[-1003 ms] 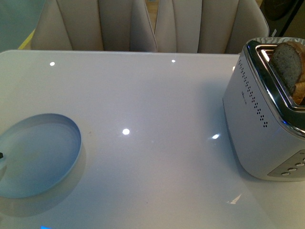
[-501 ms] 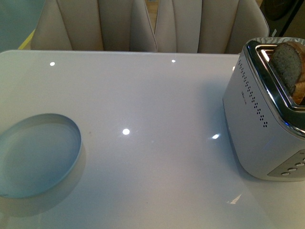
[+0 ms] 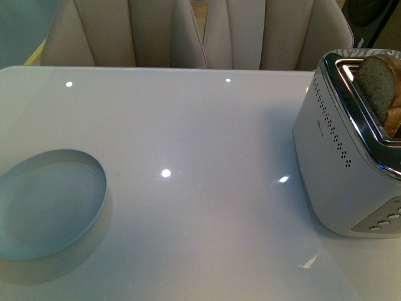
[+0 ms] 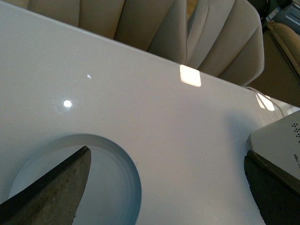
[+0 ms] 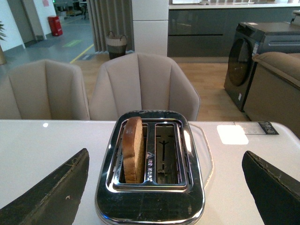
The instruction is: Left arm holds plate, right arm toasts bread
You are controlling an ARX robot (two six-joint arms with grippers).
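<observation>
Looks like a showroom-style home kitchen and dining area: a glossy white table (image 3: 200, 125) with a chrome toaster (image 5: 150, 173) on it, beige padded chairs (image 5: 143, 86) pulled up along the top of the frame. Upper right, dark grey cabinets (image 5: 206, 33) and a front-loading washing machine (image 5: 246, 61) (a long open hall with curtains at upper left).

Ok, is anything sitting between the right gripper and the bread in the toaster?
Nothing visible. In the right wrist view the right gripper hangs with its jaws wide apart, on either side of the toaster, and the bread stands upright in one slot with open air above it. The other slot is empty.
</observation>
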